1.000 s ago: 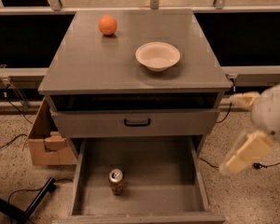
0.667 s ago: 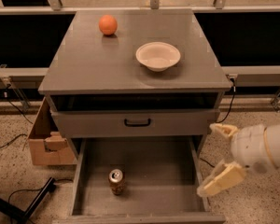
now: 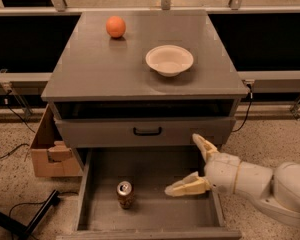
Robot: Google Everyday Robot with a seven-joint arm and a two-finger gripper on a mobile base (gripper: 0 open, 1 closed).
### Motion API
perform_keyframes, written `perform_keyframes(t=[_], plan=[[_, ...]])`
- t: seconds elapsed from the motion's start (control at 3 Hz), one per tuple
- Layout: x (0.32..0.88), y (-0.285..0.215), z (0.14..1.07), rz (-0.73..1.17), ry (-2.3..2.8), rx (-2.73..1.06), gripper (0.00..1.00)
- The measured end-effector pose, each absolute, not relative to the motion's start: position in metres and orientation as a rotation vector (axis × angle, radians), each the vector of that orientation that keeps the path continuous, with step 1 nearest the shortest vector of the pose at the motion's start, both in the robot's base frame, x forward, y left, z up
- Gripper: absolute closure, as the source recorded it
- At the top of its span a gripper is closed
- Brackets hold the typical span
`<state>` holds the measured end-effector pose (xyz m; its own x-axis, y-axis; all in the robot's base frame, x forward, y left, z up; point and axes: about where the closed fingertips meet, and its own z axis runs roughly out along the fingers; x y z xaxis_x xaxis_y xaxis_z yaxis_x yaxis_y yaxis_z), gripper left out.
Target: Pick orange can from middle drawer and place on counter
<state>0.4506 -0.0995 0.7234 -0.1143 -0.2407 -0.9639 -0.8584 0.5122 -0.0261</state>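
End effector (image 3: pixel 181 163) in the open drawer, can not yet grasped.
Nearest, below the counter's (image 3: pixel 100 71) front edge, the middle drawer (image 3: pixel 160 211) stands pulled out, and the orange can (image 3: pixel 125 194) is upright on its floor, left of centre. The end effector hangs over the drawer's right part, spread wide and empty, apart from the can. Grasping, lifting and placing all remain. Beyond, a white bowl (image 3: pixel 169 60) sits right of centre on the counter, with an orange fruit (image 3: pixel 116 27) near the far-left corner.

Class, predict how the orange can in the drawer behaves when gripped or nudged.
Standing upright and narrow, the orange can would probably tip if nudged, then roll. Its smooth metal may slip in the gripper, open at the right of the middle drawer.
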Motion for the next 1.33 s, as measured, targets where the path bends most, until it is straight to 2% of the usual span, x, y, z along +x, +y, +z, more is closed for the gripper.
perform_keyframes(t=[0.33, 0.67, 1.33], plan=[[0.461, -0.076, 0.716, 0.704, 1.552, -0.953, 0.00], [0.460, -0.076, 0.716, 0.708, 1.551, -0.955, 0.00], [0.482, -0.012, 0.613, 0.752, 1.584, -1.057, 0.00]])
